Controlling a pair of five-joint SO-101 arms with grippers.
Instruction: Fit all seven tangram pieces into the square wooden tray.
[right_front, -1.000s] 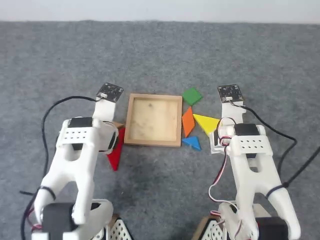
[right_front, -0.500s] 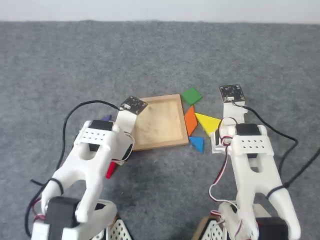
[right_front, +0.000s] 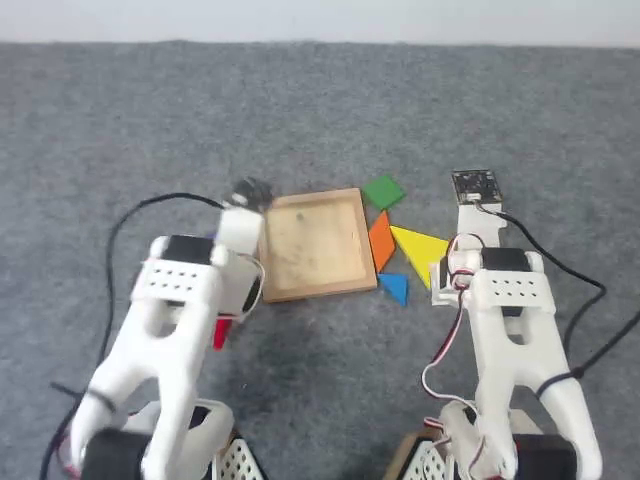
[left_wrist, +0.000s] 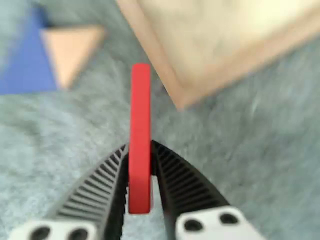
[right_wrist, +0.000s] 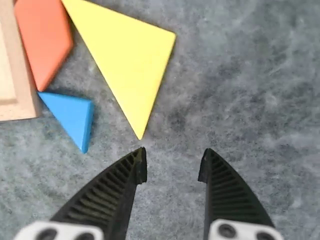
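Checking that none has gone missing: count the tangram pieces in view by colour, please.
red piece: 1
green piece: 1
orange piece: 1
yellow piece: 1
light blue piece: 1
dark blue piece: 1
tan piece: 1
Total: 7

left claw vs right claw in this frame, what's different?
Grip: the left claw is shut on the red piece, which it holds on edge; the right claw is open and empty.
Place: the left claw hangs by a corner of the wooden tray; the right claw hangs over the grey carpet, just off the yellow triangle.
Shared: both have black ribbed fingers.
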